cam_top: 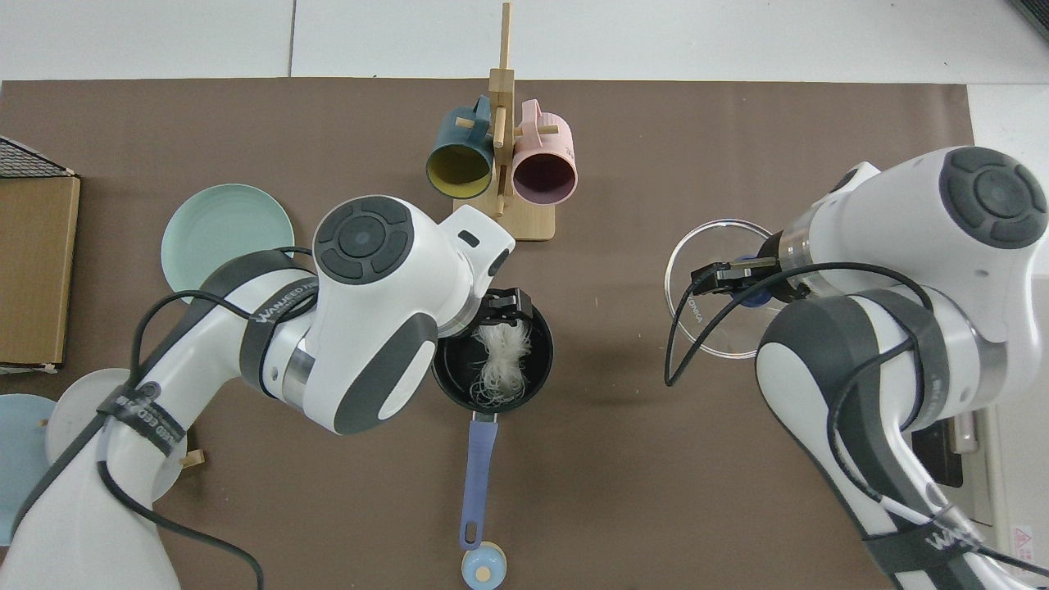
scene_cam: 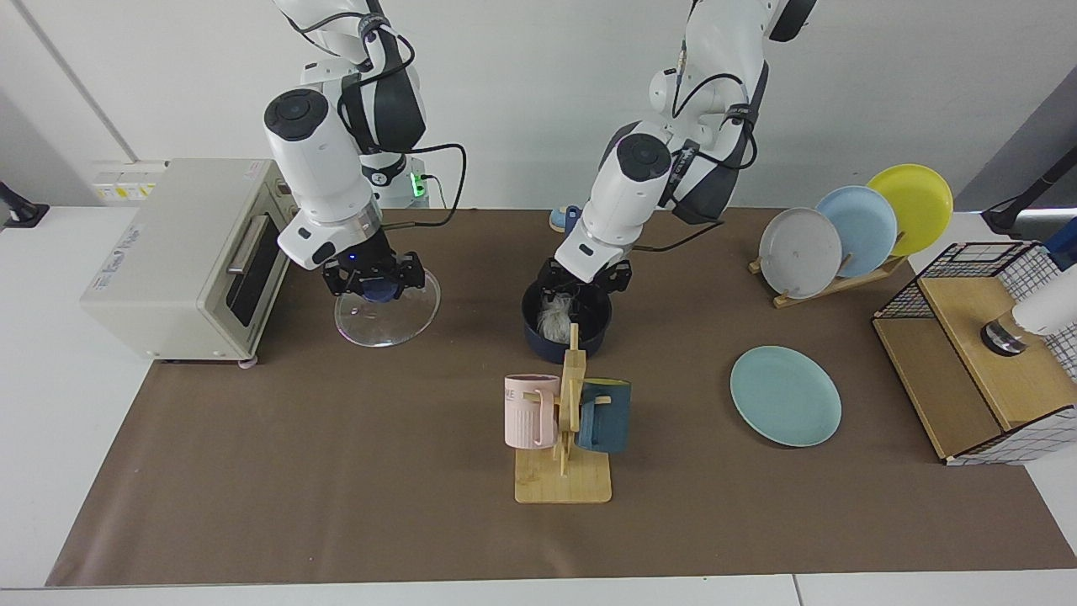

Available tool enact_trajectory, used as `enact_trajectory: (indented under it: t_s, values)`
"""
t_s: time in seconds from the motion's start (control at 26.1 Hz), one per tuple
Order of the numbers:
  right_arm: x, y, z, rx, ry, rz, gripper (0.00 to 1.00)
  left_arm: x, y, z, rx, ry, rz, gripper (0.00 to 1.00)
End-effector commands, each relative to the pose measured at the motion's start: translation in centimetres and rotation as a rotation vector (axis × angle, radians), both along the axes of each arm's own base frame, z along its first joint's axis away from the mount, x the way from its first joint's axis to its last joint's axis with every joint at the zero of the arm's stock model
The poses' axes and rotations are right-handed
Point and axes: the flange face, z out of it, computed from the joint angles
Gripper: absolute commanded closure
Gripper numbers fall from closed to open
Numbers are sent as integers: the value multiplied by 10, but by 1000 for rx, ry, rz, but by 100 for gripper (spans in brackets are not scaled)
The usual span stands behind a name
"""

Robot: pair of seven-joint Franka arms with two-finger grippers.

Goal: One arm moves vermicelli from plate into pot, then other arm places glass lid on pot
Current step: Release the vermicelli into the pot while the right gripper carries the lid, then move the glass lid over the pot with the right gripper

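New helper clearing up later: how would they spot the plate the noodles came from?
Start at the wooden mug rack near the table's front edge. The plate lies flat on the brown mat beside it, teal-green, unlike the grey, blue and yellow plates standing upright in a rack.
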Motion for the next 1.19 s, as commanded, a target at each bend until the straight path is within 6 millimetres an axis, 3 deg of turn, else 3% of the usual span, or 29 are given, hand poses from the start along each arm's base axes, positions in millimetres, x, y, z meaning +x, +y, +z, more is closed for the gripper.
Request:
enact_trajectory:
  t_s: [0.0,0.19,0.46,0.73,0.88,1.0,1.15]
  values:
    - [-9,12,-9,10,-21,-47,100,24,35,38,23,-5,47,0]
    - [-10,48,-20,16,-41,-97,100,41,96,69,75,-17,90,0]
    - [-24,138,-60,-36,-72,-216,100,39,184,121,133,-60,95,0]
    - [-32,195,-63,8,-57,-329,100,34,252,142,160,-60,74,0]
    - [-38,233,-71,-9,-80,-400,100,33,286,144,165,-57,55,0]
    - [-36,246,-76,-29,-92,-457,100,32,307,145,166,-54,24,0]
    - [-41,274,-80,-27,-69,-472,100,31,312,143,164,-52,25,0]
